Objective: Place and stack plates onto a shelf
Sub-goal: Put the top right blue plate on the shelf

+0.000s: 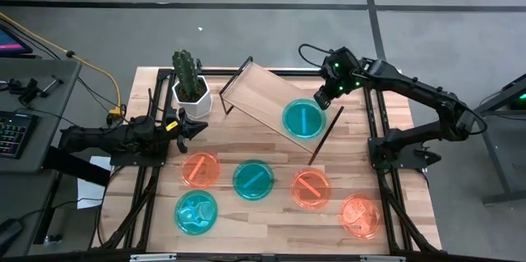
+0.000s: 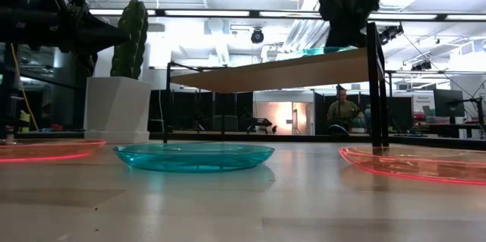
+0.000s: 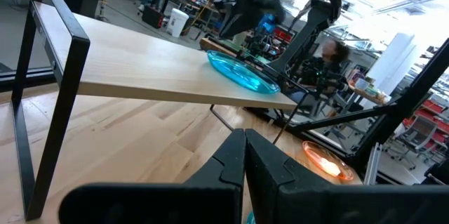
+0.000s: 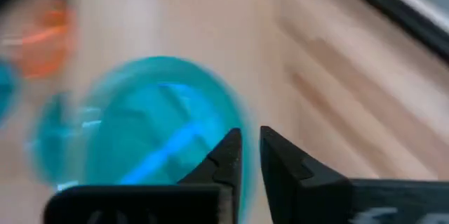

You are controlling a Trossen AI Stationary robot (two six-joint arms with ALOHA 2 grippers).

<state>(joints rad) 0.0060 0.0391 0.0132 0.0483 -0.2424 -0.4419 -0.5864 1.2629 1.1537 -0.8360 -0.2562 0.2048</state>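
A teal plate (image 1: 304, 117) lies flat on the right end of the tilted wooden shelf (image 1: 261, 96), also seen in the right wrist view (image 4: 140, 126) and the left wrist view (image 3: 242, 73). My right gripper (image 1: 324, 98) hovers just over that plate's far right rim, its fingers (image 4: 250, 140) open by a narrow gap with nothing between them. On the table rest two teal plates (image 1: 253, 180) (image 1: 196, 211) and three orange ones (image 1: 200, 168) (image 1: 311, 188) (image 1: 360, 215). My left gripper (image 1: 196, 127) is shut (image 3: 244, 140) and waits at the shelf's left end.
A potted cactus (image 1: 191, 89) in a white pot stands at the shelf's far left corner, close to my left gripper. The shelf's black wire legs (image 1: 325, 137) reach the tabletop behind the plates. A person (image 2: 343, 113) is in the room behind the table.
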